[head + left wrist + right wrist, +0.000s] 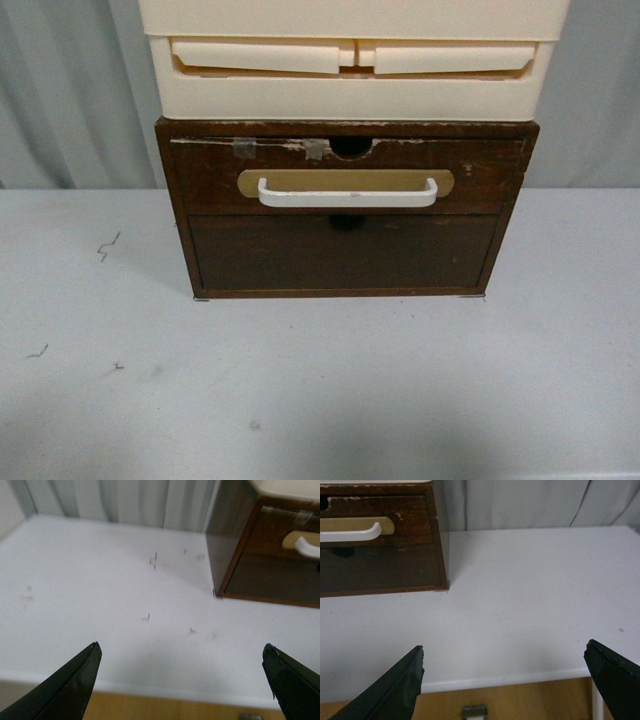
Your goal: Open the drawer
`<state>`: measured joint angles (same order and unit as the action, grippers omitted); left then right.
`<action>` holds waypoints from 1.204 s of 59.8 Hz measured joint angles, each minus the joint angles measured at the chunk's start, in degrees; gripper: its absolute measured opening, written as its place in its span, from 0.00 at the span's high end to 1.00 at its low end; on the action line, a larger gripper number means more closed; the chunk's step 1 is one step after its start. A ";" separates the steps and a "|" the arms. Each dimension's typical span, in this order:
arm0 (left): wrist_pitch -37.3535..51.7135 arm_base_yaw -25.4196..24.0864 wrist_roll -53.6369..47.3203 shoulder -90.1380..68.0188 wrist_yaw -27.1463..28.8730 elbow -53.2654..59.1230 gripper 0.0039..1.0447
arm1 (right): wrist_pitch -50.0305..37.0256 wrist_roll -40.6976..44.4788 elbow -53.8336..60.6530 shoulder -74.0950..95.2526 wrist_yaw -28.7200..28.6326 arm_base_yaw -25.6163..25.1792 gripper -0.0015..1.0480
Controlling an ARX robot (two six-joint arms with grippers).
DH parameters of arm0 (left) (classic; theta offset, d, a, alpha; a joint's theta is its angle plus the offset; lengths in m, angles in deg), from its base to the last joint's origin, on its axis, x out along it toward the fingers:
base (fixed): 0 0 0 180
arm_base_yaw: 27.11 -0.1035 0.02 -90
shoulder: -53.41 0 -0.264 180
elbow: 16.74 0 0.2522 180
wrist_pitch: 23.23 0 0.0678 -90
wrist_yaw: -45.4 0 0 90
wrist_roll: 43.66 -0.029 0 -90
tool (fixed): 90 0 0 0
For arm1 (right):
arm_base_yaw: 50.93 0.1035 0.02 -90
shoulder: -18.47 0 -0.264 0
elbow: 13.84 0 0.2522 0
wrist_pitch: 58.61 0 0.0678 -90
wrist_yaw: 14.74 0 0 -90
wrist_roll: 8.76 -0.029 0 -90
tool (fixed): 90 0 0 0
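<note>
Showing the shut drawer (485,172) at centre frame, probably stiff in worn wood, best pulled by its rigid handle (347,197); left gripper (181,646) and right gripper (505,646) show jaws wide apart, empty.

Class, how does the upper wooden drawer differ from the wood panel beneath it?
The drawer carries a white bar handle on a tan plate; the panel has none. The drawer's top edge shows tape scraps and a half-round notch; the panel has a notch too. Both are dark brown wood.
</note>
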<state>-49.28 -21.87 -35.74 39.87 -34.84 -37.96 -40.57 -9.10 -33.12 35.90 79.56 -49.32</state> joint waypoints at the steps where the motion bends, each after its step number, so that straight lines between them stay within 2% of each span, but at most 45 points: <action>1: 0.79 0.44 1.44 -2.03 0.37 -0.57 0.06 | -0.96 -0.26 -0.09 1.31 -0.48 -0.31 0.06; 4: 4.81 1.88 5.44 -9.14 0.20 -2.69 0.06 | -5.14 -2.69 -0.68 6.32 -3.61 -1.64 0.06; 9: 13.09 3.76 12.37 -20.06 -3.15 -6.08 0.06 | -13.77 -7.80 -2.43 16.66 -8.11 -3.39 0.06; 15: 28.44 6.93 23.78 -38.34 -10.75 -12.17 0.06 | -29.97 -17.46 -5.88 37.38 -15.65 -4.09 0.06; 22: 41.59 9.38 32.65 -54.75 -14.53 -16.15 0.06 | -43.74 -24.55 -9.55 56.50 -18.80 -2.23 0.06; 33: 57.29 10.58 45.13 -74.60 -19.93 -20.96 0.06 | -57.29 -34.03 -17.05 76.59 -22.91 0.17 0.06; 43: 63.87 11.28 51.43 -85.13 -21.99 -25.38 0.06 | -66.20 -44.37 -22.58 88.11 -26.80 3.41 0.06; 55: 68.00 12.79 56.65 -94.40 -23.76 -30.53 0.06 | -71.49 -53.64 -31.47 99.32 -26.80 8.22 0.06; 72: 68.76 13.44 60.22 -101.57 -23.52 -36.46 0.06 | -72.19 -58.27 -40.76 107.14 -24.96 10.91 0.06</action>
<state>19.48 -8.43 24.48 -61.69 -58.36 -74.42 -112.77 -67.37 -73.88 143.04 54.60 -38.42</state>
